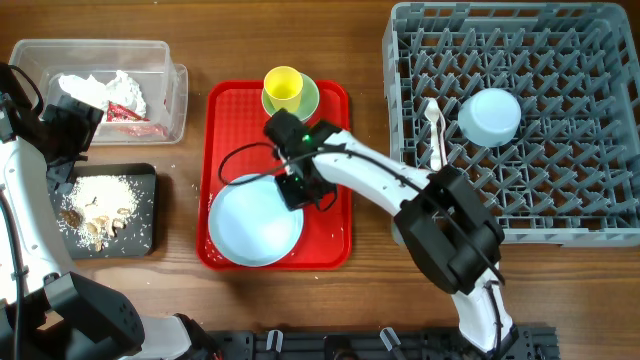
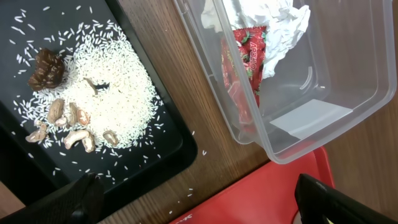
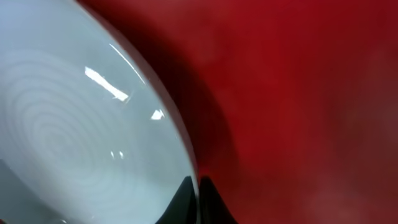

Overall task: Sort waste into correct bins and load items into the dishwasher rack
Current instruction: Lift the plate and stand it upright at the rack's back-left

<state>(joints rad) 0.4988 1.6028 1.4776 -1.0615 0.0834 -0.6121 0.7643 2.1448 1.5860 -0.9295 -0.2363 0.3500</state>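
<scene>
Light blue round plate (image 1: pixel 250 225) lies flat at the near end of the flat red plastic tray (image 1: pixel 225 110) on the wooden table (image 2: pixel 174 62). Right hand (image 3: pixel 198 202) is pinched closed on the plate's rim. Left hand (image 2: pixel 196 199) stands wide open, holding nothing, above the shallow black rectangular tray (image 2: pixel 168 146) of rice and food scraps (image 2: pixel 106 93) and the clear rectangular plastic tub (image 2: pixel 348 81)
</scene>
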